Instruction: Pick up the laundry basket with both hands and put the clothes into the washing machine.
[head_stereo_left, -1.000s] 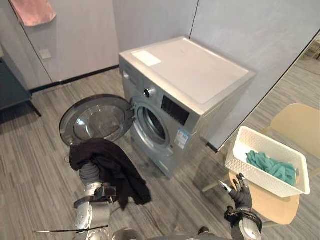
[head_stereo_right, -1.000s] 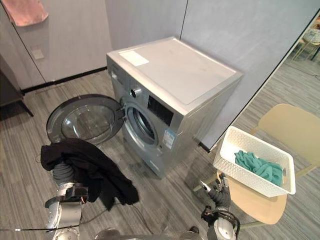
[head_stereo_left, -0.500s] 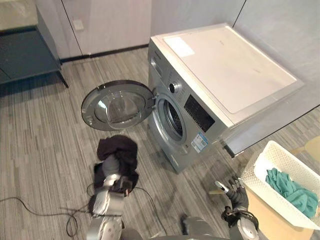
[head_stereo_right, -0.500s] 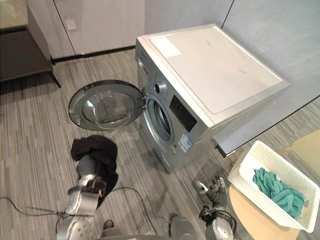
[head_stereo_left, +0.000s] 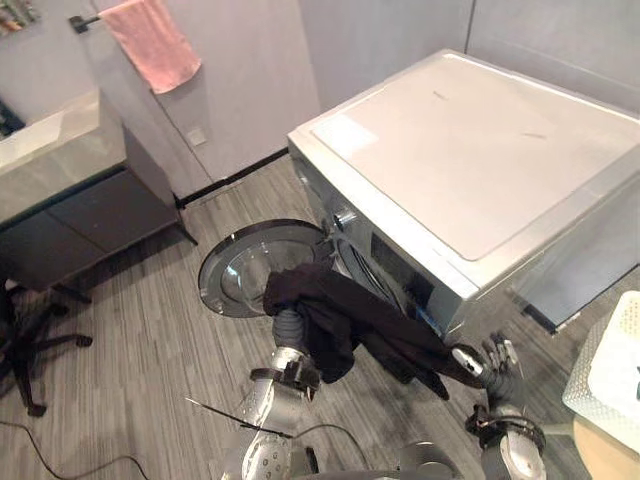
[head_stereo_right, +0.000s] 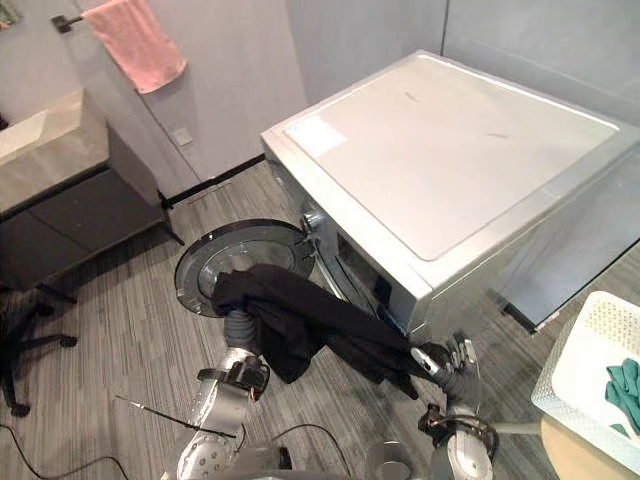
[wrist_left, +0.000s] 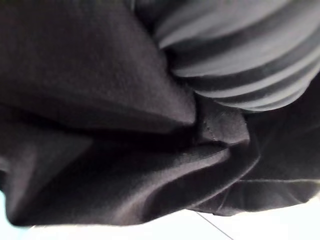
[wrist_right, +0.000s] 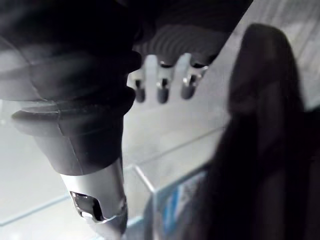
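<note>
Since half a second ago the black garment (head_stereo_right: 300, 320) has risen to stretch across the washing machine (head_stereo_right: 450, 170) front beside its open door (head_stereo_right: 215, 265), probably for feeding in. It drapes over the left hand (wrist_left: 240, 55), so I cannot tell that hand's fingers. The right wrist view shows the right hand (head_stereo_right: 452, 360) straight-fingered beside the trailing cloth, while the head views add the laundry basket (head_stereo_right: 590, 370), with teal clothes (head_stereo_right: 625, 385), well apart.

The washing machine (head_stereo_left: 470, 170) stands against the back wall, its door (head_stereo_left: 245, 275) swung open to its left, a garment (head_stereo_left: 350, 320) hanging before the opening with one end just beside the right hand (head_stereo_right: 452, 362), the laundry basket (head_stereo_right: 590, 345) to the machine's right, and a cabinet (head_stereo_left: 80, 195) far left beneath a towel (head_stereo_left: 155, 45).
</note>
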